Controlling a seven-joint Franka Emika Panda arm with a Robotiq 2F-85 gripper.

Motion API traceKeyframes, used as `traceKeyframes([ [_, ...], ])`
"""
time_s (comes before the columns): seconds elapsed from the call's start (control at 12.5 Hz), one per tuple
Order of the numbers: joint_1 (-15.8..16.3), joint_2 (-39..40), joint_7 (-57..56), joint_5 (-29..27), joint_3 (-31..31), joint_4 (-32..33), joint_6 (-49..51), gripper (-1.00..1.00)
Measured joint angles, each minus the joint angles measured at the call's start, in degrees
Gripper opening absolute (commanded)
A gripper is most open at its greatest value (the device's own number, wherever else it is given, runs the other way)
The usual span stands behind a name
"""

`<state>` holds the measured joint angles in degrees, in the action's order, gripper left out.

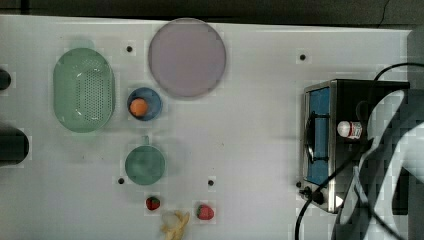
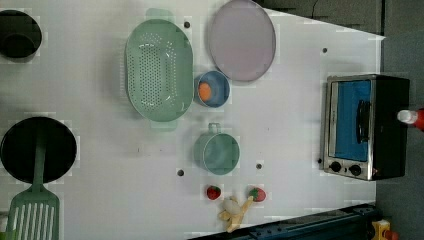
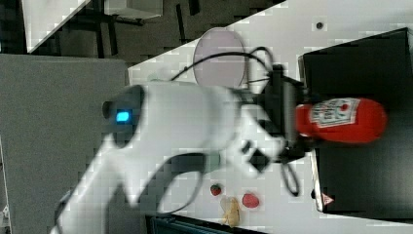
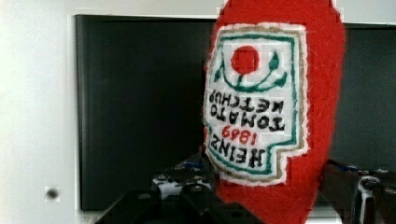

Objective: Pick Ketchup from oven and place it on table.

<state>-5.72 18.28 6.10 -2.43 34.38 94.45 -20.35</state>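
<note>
- Gripper (image 4: 261, 205) first: in the wrist view we see its dark fingers (image 4: 187, 193) on either side of the ketchup (image 4: 275, 107), clamped on the bottle's upper part, so we read it as grasping the bottle, not released.
- In the right view the ketchup (image 3: 341, 119) lies crosswise in the gripper (image 3: 297, 129), its long axis roughly at right angles to the arm's last link and running across the black top of the oven (image 3: 360, 185).
- From the top view we see the white cap (image 1: 346, 128) and a sliver of label above the oven (image 1: 332, 145), with the arm's white body crowding the top view's right edge.
- In the left view the capped end of the ketchup (image 2: 411, 117) pokes in from the left view's right border, beyond the oven (image 2: 385, 125), whose blue glass door appears closed.
- Our judgement: the bottle is in hand above the oven's top, though we cannot tell whether it is quite clear of it; the placing half of the task remains.
- What the coming move turns on is direction: the open table (image 1: 250, 135) lies toward the top view's left of the oven, past its door side.
- We would carry the bottle that way and set it down on bare white surface, well apart from the green cup (image 1: 145, 165) and the strawberries (image 1: 205, 212).
</note>
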Motion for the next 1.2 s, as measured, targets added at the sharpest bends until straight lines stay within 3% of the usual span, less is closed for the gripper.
traceKeyframes([
  [0.24,3.7,-8.1,-0.1,0.6,-1.6,-1.5,5.1,0.27],
  [0.4,4.1,-11.5,-0.1,1.5,-7.2,-5.1,10.0,0.27],
  [0.56,6.7,-14.9,0.0,1.3,-12.6,-4.7,14.6,0.27],
  [0.8,11.1,-16.8,-0.1,0.2,-19.6,-1.7,15.2,0.27],
  [1.2,13.4,-16.4,1.3,-0.4,-26.9,10.1,12.0,0.27],
])
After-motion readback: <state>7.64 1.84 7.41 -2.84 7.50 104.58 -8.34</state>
